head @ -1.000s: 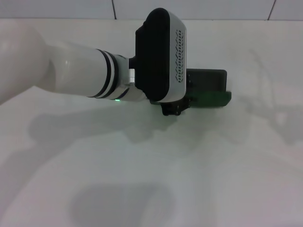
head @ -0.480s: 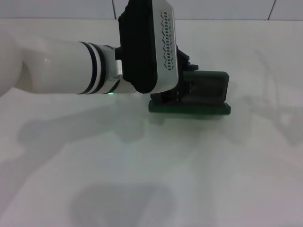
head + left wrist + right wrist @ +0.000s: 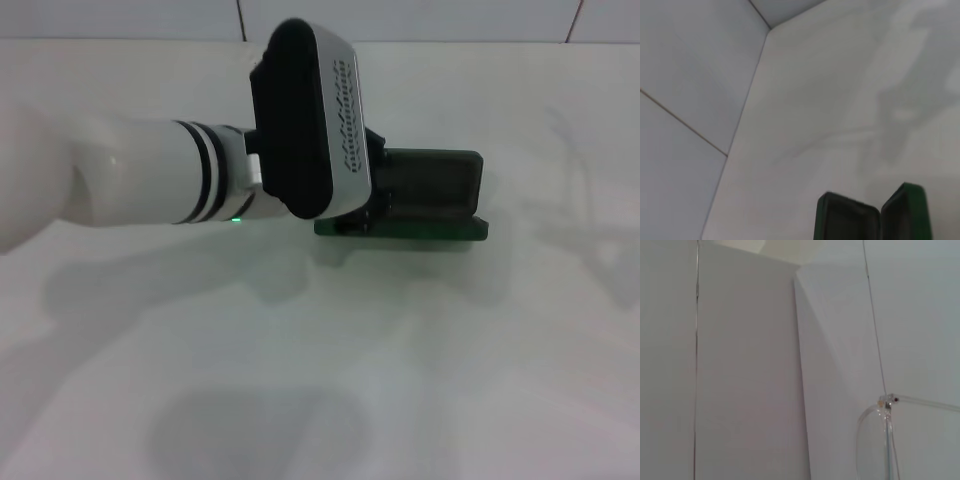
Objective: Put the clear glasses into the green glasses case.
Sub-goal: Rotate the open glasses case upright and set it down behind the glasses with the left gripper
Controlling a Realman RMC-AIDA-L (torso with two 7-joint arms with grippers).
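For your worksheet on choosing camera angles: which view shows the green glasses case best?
The head view: the green glasses case lies open on the table, partly behind the left gripper. The left wrist view catches only its upper edges. The right wrist view shows none of it.

From my station: the green glasses case [image 3: 430, 205] reads as a hard shell, dark green with a slight sheen on its front edge; its open inside looks matt and dull grey-green. The clear glasses [image 3: 880, 450] are colourless see-through plastic, glossy, with a small metal-looking hinge pin. The table [image 3: 400, 380] is smooth white, faintly reflective. Left arm [image 3: 170, 175] casing: glossy white plastic, black bands, wrist housing black with silvery face.
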